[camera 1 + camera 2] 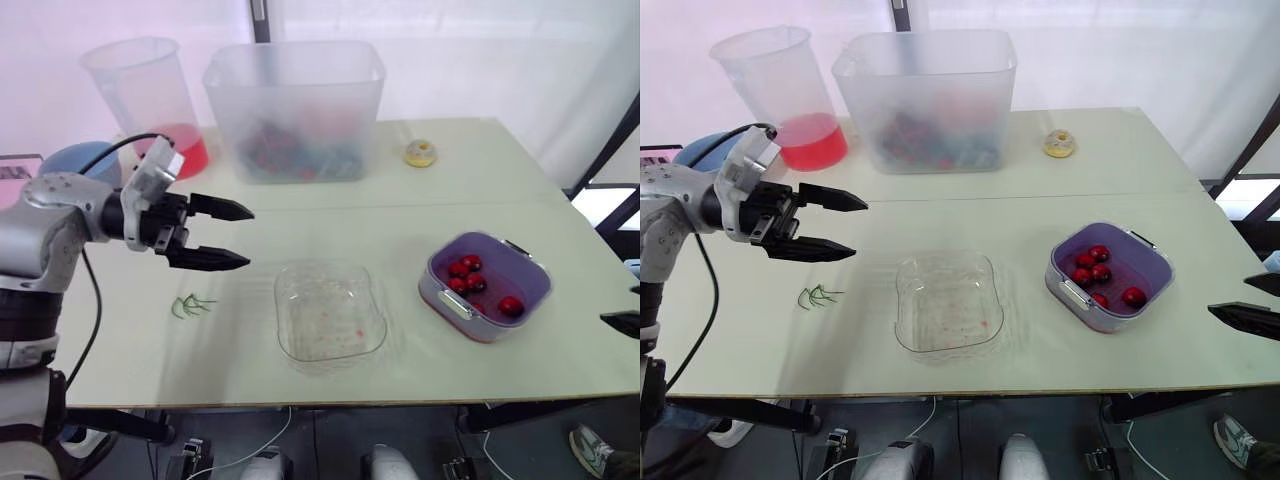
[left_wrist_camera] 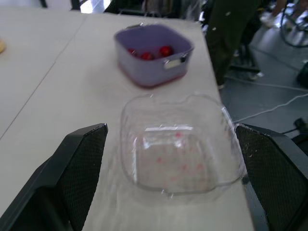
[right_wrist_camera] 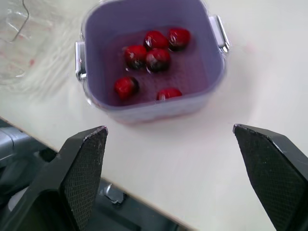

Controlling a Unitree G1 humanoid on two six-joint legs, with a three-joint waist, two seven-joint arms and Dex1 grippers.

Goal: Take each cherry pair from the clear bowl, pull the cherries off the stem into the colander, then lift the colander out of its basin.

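Since the clear square plastic bowl (image 1: 330, 322) lies empty, lift-out appears due.
Right gripper (image 3: 168, 131), released, faces the purple square colander (image 3: 195, 67) of red cherries (image 3: 156, 57) just ahead; grasp one rim handle (image 3: 79, 60), raise level.

Dark red cherries (image 1: 476, 283) in a lilac colander (image 1: 522, 268); green stems (image 1: 192, 305) on the pale table (image 1: 330, 215); clear bowl (image 1: 300, 290) flecked red.

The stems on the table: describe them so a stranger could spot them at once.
On the pale table, find the shallow clear bowl near the front edge. To the robot's left of it lie the stems, loose on the table. They are the only thin green wisps there.
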